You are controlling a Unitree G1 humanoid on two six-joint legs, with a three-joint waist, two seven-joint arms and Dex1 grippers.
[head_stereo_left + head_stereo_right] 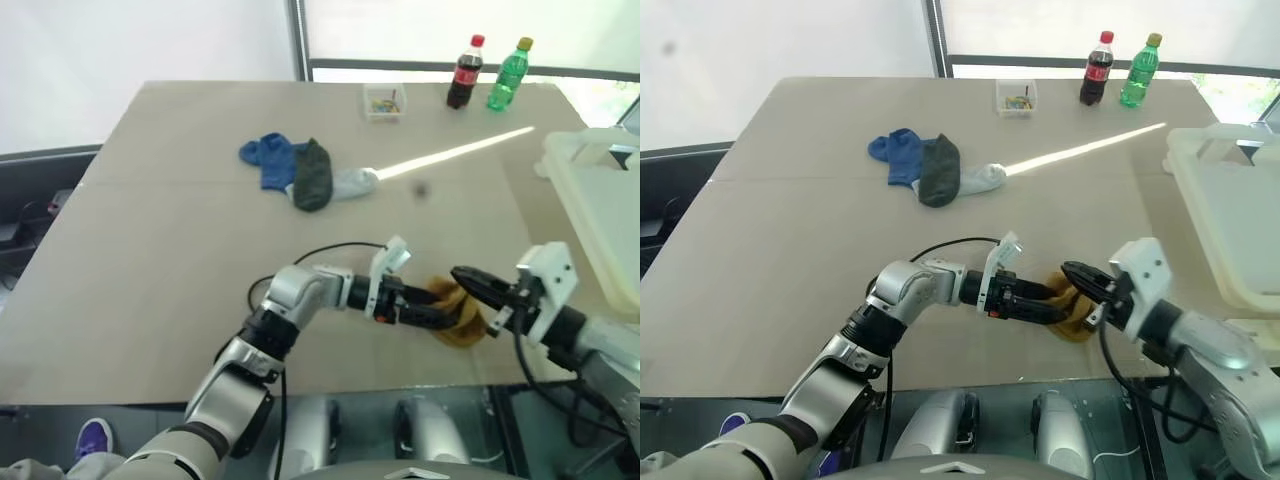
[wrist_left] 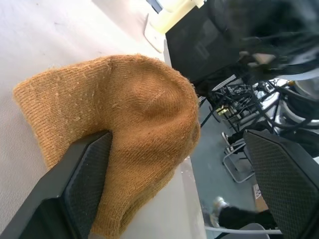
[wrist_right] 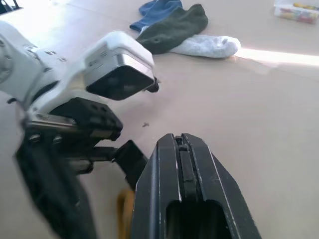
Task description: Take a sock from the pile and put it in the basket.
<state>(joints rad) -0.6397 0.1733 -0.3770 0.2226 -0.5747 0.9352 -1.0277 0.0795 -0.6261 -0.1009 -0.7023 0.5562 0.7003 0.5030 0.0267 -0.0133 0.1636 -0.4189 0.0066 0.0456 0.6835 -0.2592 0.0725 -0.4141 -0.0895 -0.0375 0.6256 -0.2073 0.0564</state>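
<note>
Left eye view: mustard sock (image 1: 458,316) off pile (image 1: 305,172), between spread left gripper (image 1: 447,312) fingers; right gripper (image 1: 468,281) clenched, empty; basket (image 1: 600,205) pending.

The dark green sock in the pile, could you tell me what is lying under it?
The dark green sock overlaps the blue sock on one side and the pale grey-white sock on the other. Anything lying directly beneath it is covered.

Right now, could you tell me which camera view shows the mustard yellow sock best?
The left wrist view shows the mustard yellow sock best: its knit lies close up between the open left gripper fingers. The two eye views show it small, partly hidden between both grippers near the table edge. The right wrist view catches a yellow sliver.
</note>
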